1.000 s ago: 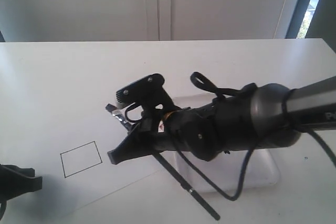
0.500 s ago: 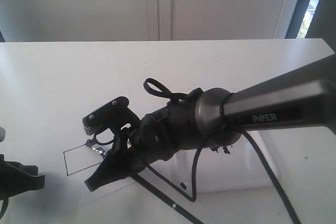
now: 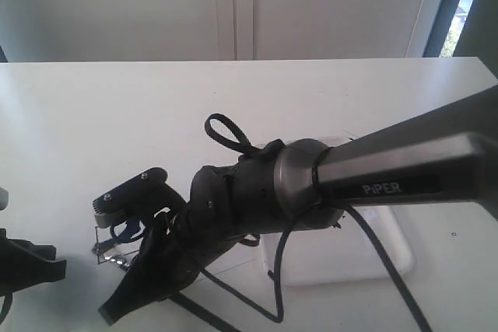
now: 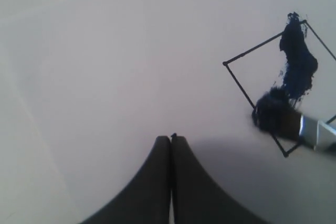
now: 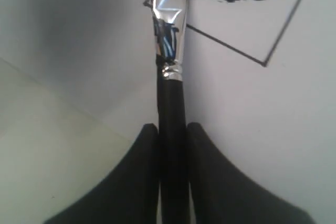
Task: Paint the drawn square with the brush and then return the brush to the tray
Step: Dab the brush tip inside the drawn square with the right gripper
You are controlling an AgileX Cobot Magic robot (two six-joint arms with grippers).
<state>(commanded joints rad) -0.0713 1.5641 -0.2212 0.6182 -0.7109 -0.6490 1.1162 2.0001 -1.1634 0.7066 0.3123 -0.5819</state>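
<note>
The drawn square [image 4: 247, 54] is a thin black outline on white paper, crossed by a dark blue streak [image 4: 298, 59]. The brush's bristles [image 4: 269, 113] rest on the square's edge, with the silver ferrule [image 5: 169, 24] just behind them. My right gripper [image 5: 172, 129] is shut on the brush's black handle [image 5: 171, 103]. In the exterior view that gripper [image 3: 118, 307] reaches across to the lower left and hides most of the square. My left gripper [image 4: 171, 139] is shut and holds nothing, hovering over bare paper beside the square. The white tray [image 3: 381, 258] lies under the right arm.
The white paper sheet [image 4: 105, 51] lies flat on the white table [image 3: 93, 114]. The right arm's black cable [image 3: 276, 277] loops down in front of the tray. The left arm's dark body [image 3: 23, 262] sits at the lower left edge.
My right arm has swung left and down from beside the tray, carrying the brush to the square. It now covers the square in the exterior view. The left arm has barely moved.
</note>
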